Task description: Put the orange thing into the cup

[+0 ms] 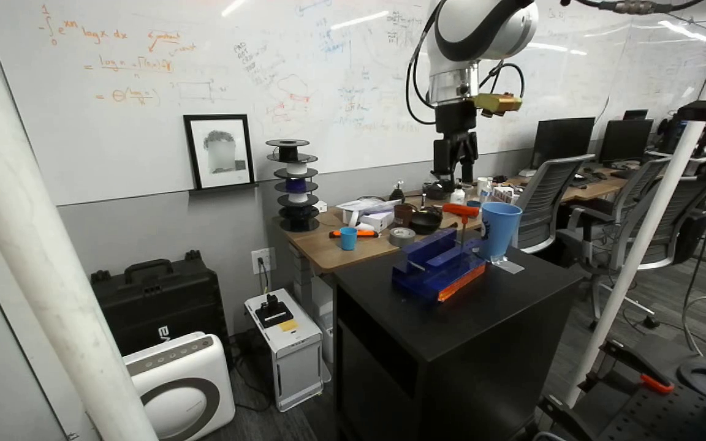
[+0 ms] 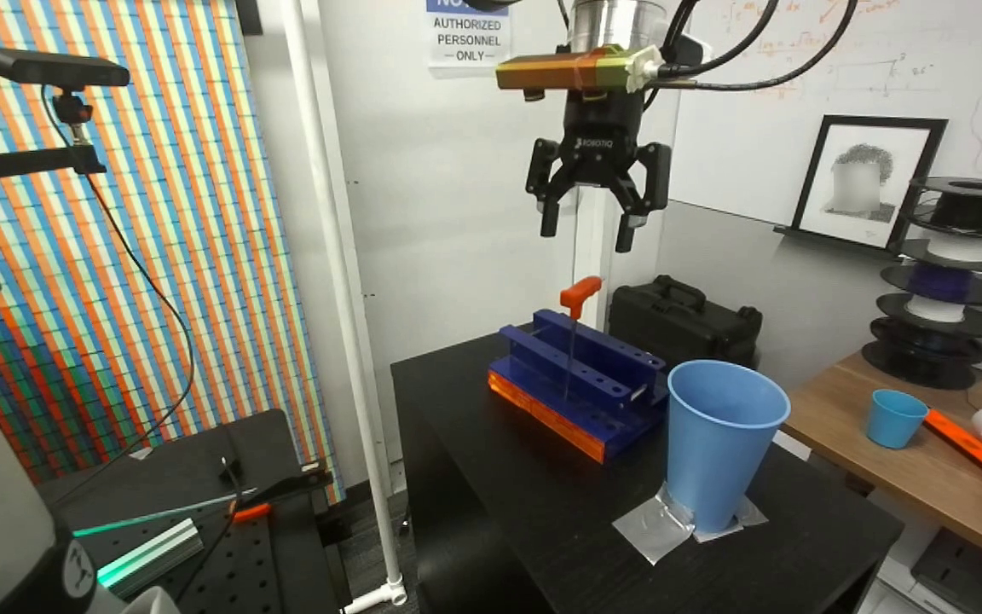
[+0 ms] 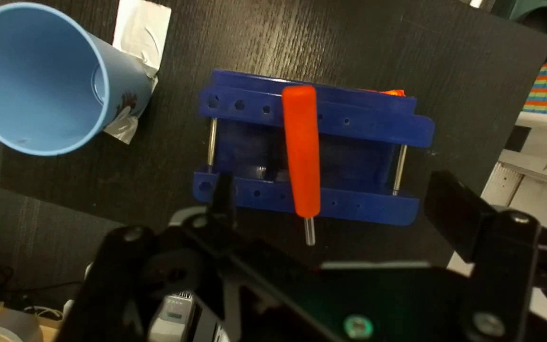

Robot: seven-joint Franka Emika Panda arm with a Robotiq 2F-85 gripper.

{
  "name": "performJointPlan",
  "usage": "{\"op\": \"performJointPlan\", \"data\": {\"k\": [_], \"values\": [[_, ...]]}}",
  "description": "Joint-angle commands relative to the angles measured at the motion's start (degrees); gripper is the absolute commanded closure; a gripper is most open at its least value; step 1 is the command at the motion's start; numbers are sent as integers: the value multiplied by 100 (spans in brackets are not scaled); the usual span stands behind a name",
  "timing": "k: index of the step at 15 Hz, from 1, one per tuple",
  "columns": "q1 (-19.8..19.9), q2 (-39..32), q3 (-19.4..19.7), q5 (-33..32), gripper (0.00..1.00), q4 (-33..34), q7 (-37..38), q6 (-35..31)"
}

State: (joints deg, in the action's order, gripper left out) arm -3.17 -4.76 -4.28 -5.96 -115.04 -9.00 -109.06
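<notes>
There is one tall light-blue cup (image 2: 721, 465) and one small blue cup (image 2: 894, 422) — two in all — plus one orange T-handled tool (image 2: 578, 295), one dark blue holder (image 2: 597, 379) and one gripper (image 2: 586, 241) with two fingers (image 2: 549, 220). Both exterior views show one framed picture (image 1: 220, 153) and one black case (image 1: 169, 300); an exterior view shows two white poles (image 1: 28, 214). The spools (image 1: 296, 185) stack about five high.

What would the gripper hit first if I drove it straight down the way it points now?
Probably the orange tool handle: in both exterior views it stands below the open gripper, so it may come between the jaws. Exact alignment in depth is unclear.
</notes>
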Motion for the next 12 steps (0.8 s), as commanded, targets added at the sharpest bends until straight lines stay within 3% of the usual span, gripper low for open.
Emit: {"op": "performJointPlan", "data": {"k": [1,8,9,10,12], "values": [[-30,247,22,-197,0,-390,135,-207],[-22,298,32,-574,0,-964,223,-795],[-13,318,35,-528,25,-1031,203,-872],[-6,335,40,-499,25,-1089,194,-981],[0,422,54,-546,42,-1279,194,-1378]]}}
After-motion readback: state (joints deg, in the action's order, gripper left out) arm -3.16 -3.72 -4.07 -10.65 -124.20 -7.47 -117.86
